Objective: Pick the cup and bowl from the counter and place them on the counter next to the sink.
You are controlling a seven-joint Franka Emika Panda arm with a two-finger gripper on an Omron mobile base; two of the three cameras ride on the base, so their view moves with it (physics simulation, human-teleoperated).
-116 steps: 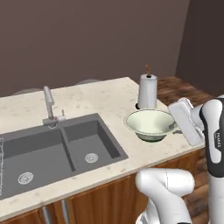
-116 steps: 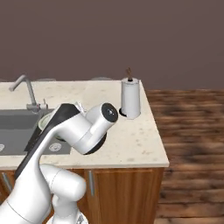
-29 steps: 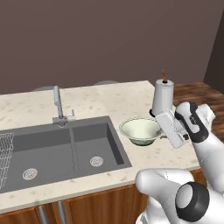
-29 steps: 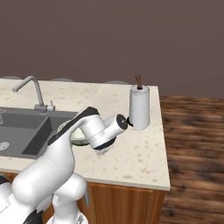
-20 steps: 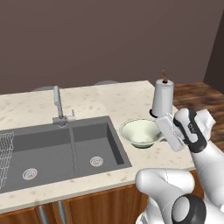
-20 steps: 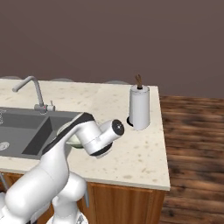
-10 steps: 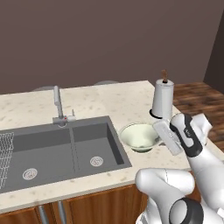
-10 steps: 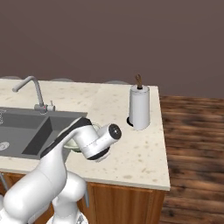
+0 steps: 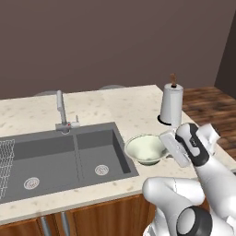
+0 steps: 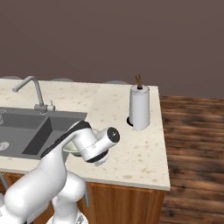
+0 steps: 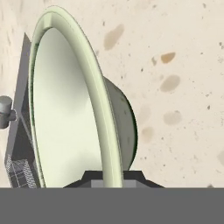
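Note:
The pale cream-green bowl (image 9: 145, 150) sits low at the counter (image 9: 133, 108) just right of the sink (image 9: 60, 156); whether its base touches the stone I cannot tell. My gripper (image 9: 164, 148) reaches in from the right and is shut on the bowl's near rim. In the hand view the bowl (image 11: 65, 113) stands edge-on, its thin rim pinched between the fingertips of the gripper (image 11: 111, 177). In the right base view my arm covers most of the bowl (image 10: 71, 148). The cup is out of view.
A white paper towel roll (image 9: 171, 106) on a dark base stands behind the bowl, near the counter's right end. The grey faucet (image 9: 60, 108) rises behind the sink, and a wire rack (image 9: 3, 161) lies at its left edge. Wood floor (image 10: 192, 144) lies to the right.
The gripper has carried the bowl a little lower and nearer the counter's front edge, beside the sink. Its grip on the rim has stayed the same.

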